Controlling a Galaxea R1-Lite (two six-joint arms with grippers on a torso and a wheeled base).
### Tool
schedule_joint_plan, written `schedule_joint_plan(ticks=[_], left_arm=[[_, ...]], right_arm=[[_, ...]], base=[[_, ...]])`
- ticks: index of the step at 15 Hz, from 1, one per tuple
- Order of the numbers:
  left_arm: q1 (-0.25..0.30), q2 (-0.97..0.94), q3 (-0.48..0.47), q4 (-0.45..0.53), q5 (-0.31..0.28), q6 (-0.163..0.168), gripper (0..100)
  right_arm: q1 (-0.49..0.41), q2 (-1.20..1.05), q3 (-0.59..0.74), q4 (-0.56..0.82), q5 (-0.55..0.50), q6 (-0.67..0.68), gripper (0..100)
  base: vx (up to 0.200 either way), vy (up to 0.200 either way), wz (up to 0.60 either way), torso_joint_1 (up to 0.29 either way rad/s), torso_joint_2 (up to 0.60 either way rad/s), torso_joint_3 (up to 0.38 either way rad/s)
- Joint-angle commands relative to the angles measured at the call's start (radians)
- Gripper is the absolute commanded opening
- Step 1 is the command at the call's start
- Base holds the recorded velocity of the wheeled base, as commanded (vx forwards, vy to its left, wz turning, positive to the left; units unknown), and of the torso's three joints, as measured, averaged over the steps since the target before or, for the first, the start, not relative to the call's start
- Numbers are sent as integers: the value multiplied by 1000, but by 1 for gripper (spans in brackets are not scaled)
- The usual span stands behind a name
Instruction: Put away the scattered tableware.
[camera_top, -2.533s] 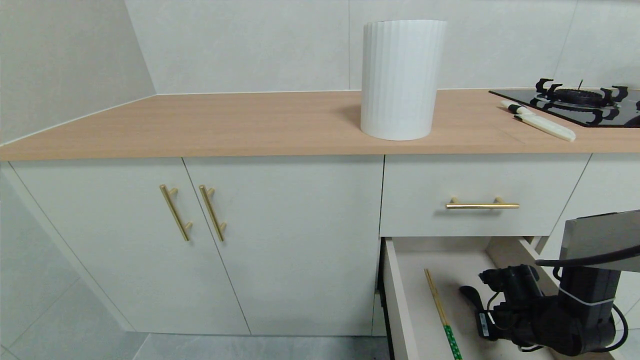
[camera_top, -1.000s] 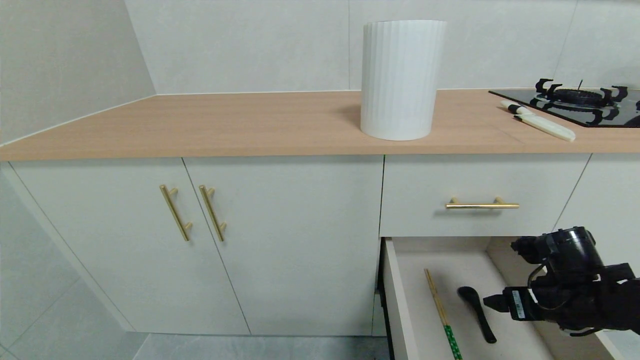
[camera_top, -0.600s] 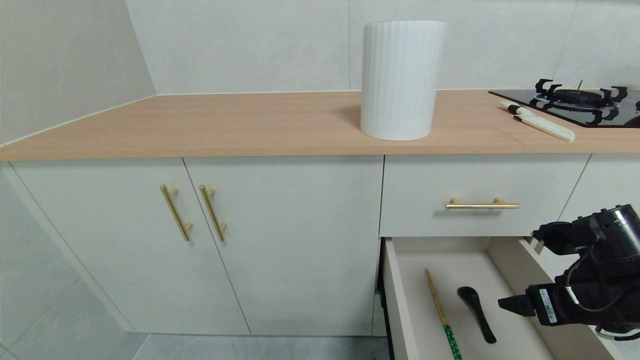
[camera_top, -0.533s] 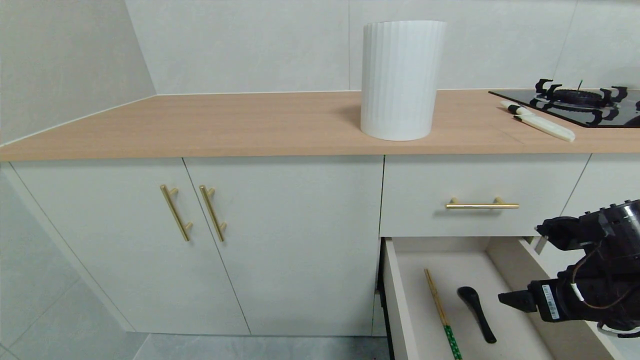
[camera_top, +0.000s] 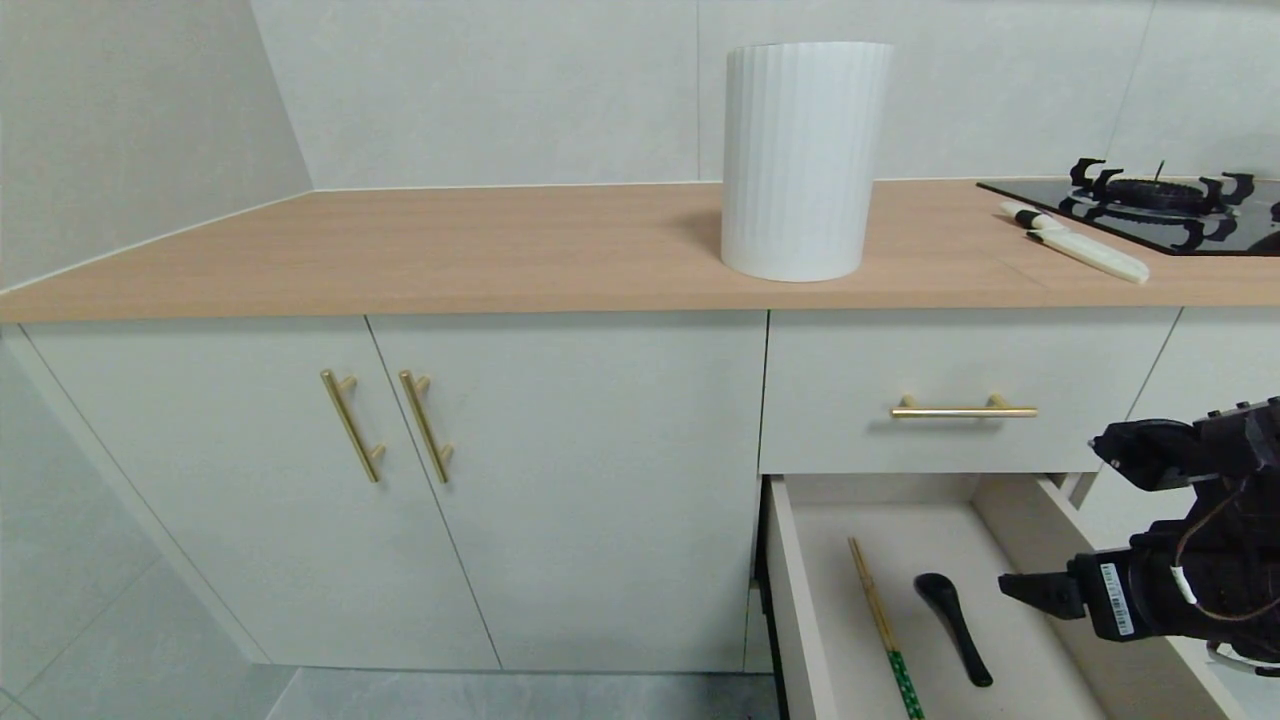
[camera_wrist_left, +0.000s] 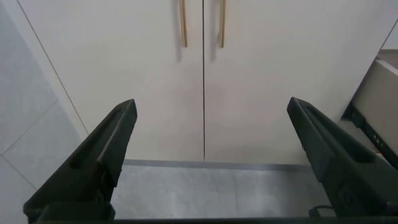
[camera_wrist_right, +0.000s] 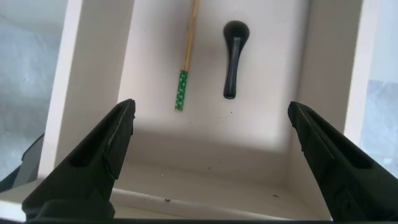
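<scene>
Head view: the lower drawer stands pulled out. On its floor lie the chopsticks and, just beside them without touching, the black spoon. My right gripper hangs over the drawer's right side, jaws wide apart and holding nothing. On the desk stands a white ribbed canister, and a knife lies near the hob.

Left wrist view: my left gripper faces the cabinet doors, jaws apart and empty.

Right wrist view: between my spread jaws, chopsticks and spoon lie side by side on the drawer floor.
</scene>
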Motion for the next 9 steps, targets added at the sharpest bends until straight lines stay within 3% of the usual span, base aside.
schedule_joint_plan(ticks=[1,9], left_arm=[[1,2,0,0,0,1,100],[1,2,0,0,0,-2,100]], right_arm=[[4,-3,1,0,-1,1,100],[26,-20,16,5,1,-20,100]], base=[[-200,0,0,12,-2,2],[-200,0,0,2,4,1]])
